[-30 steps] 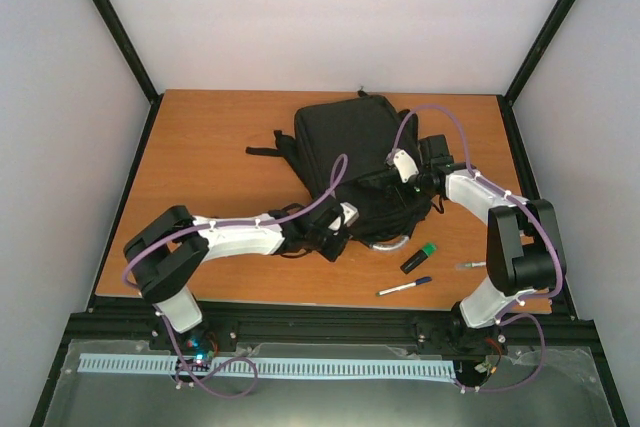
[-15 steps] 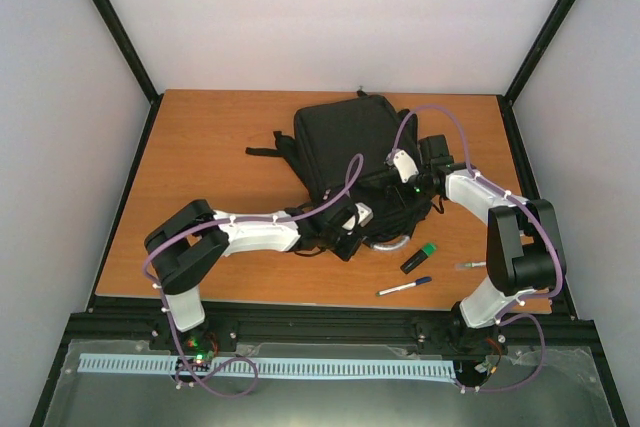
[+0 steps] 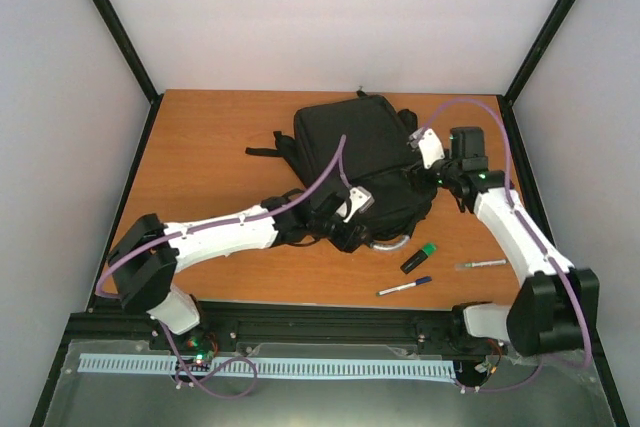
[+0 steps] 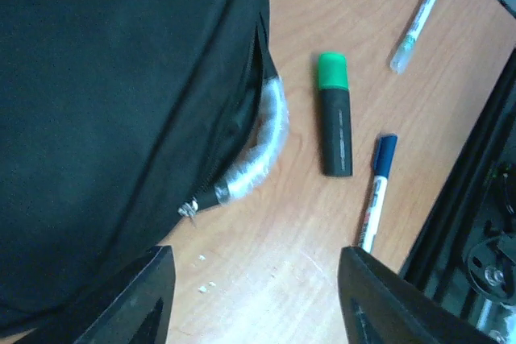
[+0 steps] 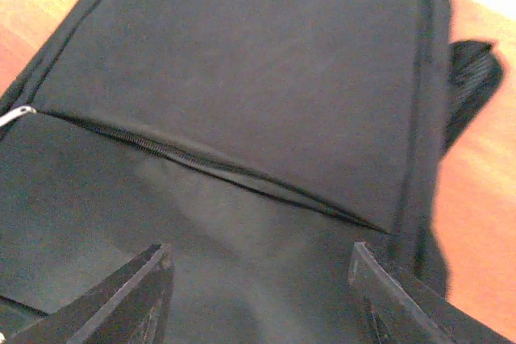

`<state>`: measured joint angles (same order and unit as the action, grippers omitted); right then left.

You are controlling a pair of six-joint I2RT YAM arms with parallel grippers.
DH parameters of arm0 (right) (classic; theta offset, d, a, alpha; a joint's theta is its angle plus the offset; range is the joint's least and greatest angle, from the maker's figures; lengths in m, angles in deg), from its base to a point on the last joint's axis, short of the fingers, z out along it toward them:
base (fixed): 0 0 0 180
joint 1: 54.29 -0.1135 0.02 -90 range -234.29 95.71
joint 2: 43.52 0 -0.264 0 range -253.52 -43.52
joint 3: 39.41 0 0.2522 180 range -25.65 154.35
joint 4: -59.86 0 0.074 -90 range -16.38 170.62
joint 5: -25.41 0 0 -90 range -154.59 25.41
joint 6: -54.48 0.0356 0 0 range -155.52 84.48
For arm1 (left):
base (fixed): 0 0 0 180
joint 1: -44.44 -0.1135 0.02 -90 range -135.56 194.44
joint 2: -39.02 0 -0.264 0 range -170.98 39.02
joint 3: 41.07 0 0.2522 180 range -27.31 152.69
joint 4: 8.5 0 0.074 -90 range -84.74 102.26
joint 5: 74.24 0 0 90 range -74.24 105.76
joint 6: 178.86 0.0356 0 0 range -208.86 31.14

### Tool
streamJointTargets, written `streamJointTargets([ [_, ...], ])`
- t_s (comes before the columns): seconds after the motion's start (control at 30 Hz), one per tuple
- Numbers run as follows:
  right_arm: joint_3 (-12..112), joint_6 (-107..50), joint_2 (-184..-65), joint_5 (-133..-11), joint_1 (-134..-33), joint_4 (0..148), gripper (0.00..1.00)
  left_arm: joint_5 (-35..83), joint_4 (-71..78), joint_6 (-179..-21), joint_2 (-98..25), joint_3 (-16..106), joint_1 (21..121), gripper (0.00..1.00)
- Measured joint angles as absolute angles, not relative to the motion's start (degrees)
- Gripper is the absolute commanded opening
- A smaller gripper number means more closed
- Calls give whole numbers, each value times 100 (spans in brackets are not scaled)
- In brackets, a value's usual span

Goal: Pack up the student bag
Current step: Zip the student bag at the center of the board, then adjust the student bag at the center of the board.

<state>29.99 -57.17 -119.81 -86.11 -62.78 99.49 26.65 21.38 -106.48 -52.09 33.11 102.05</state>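
Black-fingered left gripper (image 4: 254, 300) at the near end of the student bag (image 3: 350, 152), just left of its silvery handle (image 4: 262, 147); jaws parted, gripping nothing. Bag flat on the wooden table (image 3: 200, 167), right of centre, long axis far to near and leaning slightly right, handle end toward the near edge. Over the bag's right side, right gripper (image 5: 258, 296), jaws likewise apart and empty. Beside the handle: blue-capped marker (image 4: 377, 191), green-capped highlighter (image 4: 334, 114), clear pen (image 4: 413, 28).
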Motion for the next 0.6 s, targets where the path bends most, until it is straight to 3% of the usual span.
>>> streamJointTargets([
  [0.2, 2915, -5691, -11057, -8600, -6003, 9958, 69, 1922, 2623, -11033, -5017, 3974, 9947, 79],
  [0.6, 2089, -6226, -9872, -7877, -5994, 10288, 69, 1544, 3104, -12478, -5441, 4537, 7599, 79],
])
